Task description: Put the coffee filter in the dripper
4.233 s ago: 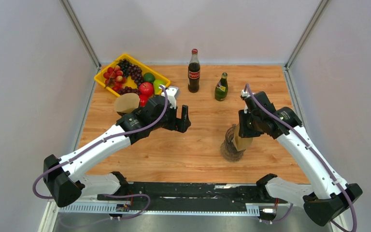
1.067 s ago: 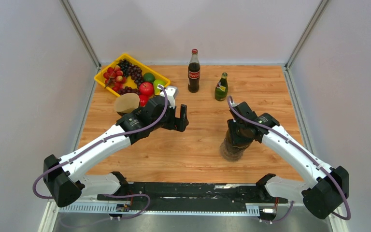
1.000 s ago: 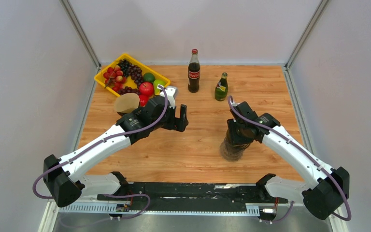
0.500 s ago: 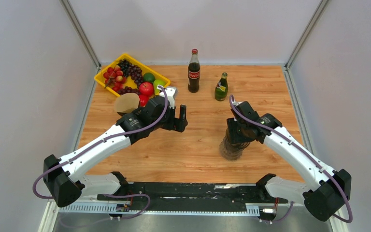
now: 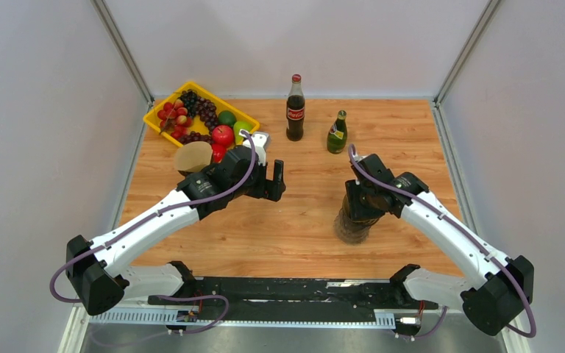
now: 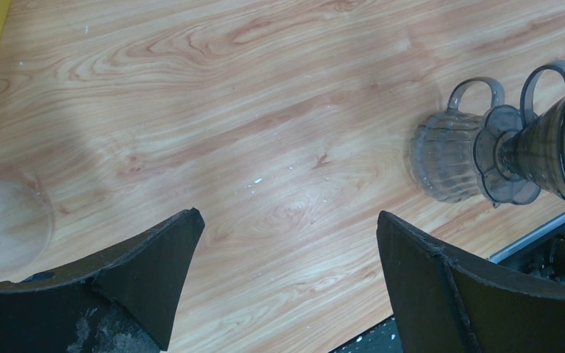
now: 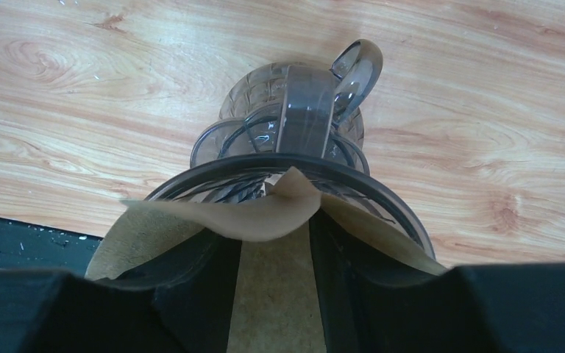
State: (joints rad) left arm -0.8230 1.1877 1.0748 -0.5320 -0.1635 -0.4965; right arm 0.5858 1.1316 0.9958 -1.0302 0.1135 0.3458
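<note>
The dark see-through dripper (image 5: pixel 352 223) stands on a glass server at the table's front right. It also shows in the left wrist view (image 6: pixel 552 147) at the right edge. The brown paper coffee filter (image 7: pixel 279 213) sits inside the dripper's rim (image 7: pixel 382 195), its edges sticking up above it. My right gripper (image 5: pixel 358 208) reaches down into the filter (image 5: pixel 343 214). Its fingers (image 7: pixel 199 272) stand a narrow gap apart with paper showing between them, and the tips are hidden behind a fold. My left gripper (image 5: pixel 278 176) is open and empty over bare table (image 6: pixel 287 217).
A stack of brown filters (image 5: pixel 193 157) sits beside a yellow fruit tray (image 5: pixel 163 104) at the back left. A cola bottle (image 5: pixel 295 108) and a green bottle (image 5: pixel 337 132) stand at the back. The glass server (image 7: pixel 265 88) with a handle carries the dripper.
About four seconds ago my right gripper held the filter above the dripper; it has since come down into it. Over the last second both arms have barely moved.
</note>
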